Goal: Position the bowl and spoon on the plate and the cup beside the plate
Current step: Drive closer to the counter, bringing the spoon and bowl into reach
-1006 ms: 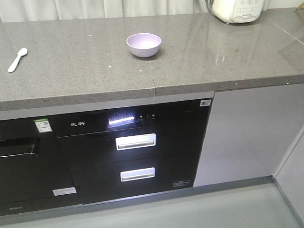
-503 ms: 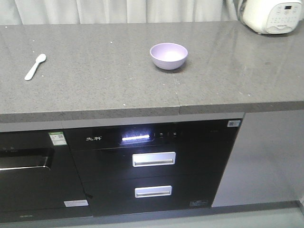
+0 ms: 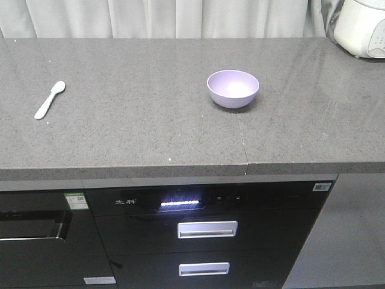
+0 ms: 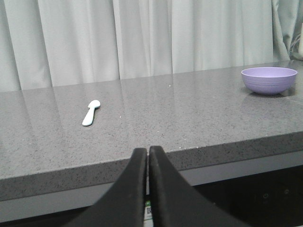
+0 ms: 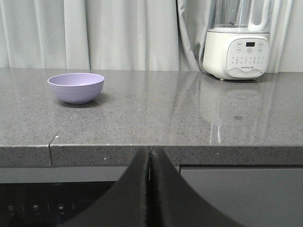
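Nearest, the left gripper (image 4: 147,150) and the right gripper (image 5: 150,151) each had their black jaws pressed together on nothing, and hung higher than the counter's front edge. Below it, the black built-in drawer unit (image 3: 198,229) now faced the front camera squarely, where a second earlier it ran at a slant. It was the view that had swung round, not the tableware.

On the grey countertop (image 3: 138,138) the spoon (image 3: 50,100) lay far to the left. The bowl (image 3: 233,88) stood upright and well apart from it, right of centre, both untouched. Beyond, a white blender (image 5: 239,47) stood at the right end before the curtain (image 3: 180,18).

I judged the robot had only lined itself up. No plate or cup showed, so nothing was yet arranged.
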